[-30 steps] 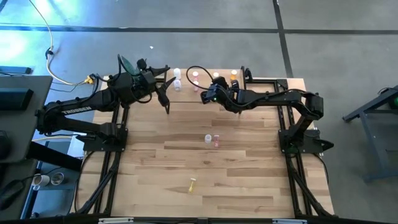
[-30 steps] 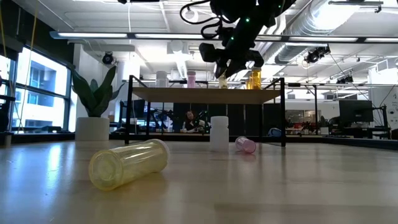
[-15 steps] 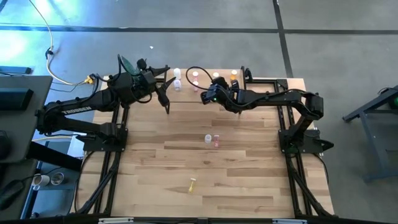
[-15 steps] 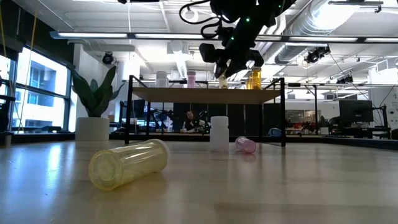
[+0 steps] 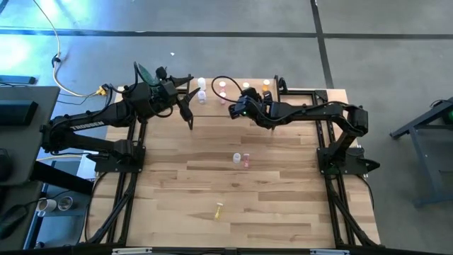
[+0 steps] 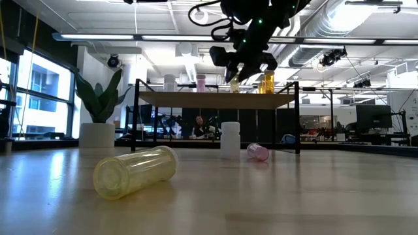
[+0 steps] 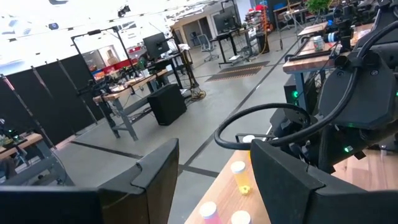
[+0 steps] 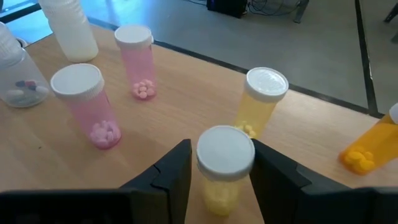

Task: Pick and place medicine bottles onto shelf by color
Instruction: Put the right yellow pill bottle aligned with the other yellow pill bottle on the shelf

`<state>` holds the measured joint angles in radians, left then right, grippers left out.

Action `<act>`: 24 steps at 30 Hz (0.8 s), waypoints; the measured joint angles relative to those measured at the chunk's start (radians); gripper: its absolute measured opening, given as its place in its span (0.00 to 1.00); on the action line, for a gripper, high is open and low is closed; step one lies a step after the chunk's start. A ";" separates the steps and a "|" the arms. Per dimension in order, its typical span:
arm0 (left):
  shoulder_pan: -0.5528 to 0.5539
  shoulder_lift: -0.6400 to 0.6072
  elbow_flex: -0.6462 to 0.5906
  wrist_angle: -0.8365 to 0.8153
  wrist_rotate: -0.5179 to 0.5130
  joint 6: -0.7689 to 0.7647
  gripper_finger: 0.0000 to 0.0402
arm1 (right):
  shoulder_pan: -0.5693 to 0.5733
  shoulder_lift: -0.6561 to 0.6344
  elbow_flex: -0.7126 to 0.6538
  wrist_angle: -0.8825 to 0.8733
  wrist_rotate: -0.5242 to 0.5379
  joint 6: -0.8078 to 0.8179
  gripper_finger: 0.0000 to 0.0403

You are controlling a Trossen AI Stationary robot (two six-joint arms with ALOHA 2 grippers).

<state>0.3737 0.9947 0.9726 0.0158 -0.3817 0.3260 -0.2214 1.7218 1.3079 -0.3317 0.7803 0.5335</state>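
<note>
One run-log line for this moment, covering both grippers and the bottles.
right gripper: open around yellow bottle standing on shelf | left gripper: open, empty, beside shelf | table: three bottles left

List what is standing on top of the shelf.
On the shelf: two pink bottles, two pale yellow bottles, one between the right gripper fingers, an orange bottle, plus clear and white ones at one end. Anything farther along is out of frame.

White-capped pale yellow plastic bottle (image 8: 224, 168), two pink bottles (image 8: 84, 106), one orange bottle (image 8: 367, 146); light-wood shelf board (image 8: 180, 99), black fingers (image 8: 174, 171).
</note>
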 joint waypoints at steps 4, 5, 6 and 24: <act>0.000 0.000 0.000 0.000 0.000 0.000 0.47 | 0.000 0.000 0.000 0.001 0.001 0.000 0.36; 0.000 0.000 0.000 0.000 0.000 0.000 0.47 | 0.000 0.000 0.000 0.001 0.002 0.000 0.36; 0.000 0.000 0.000 0.000 0.000 0.000 0.47 | 0.000 0.000 0.000 0.001 0.002 0.000 0.36; 0.000 0.000 0.000 0.000 0.000 0.000 0.47 | 0.000 0.000 0.000 0.009 0.003 0.000 0.36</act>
<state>0.3737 0.9947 0.9726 0.0158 -0.3817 0.3258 -0.2214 1.7214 1.3079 -0.3231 0.7834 0.5335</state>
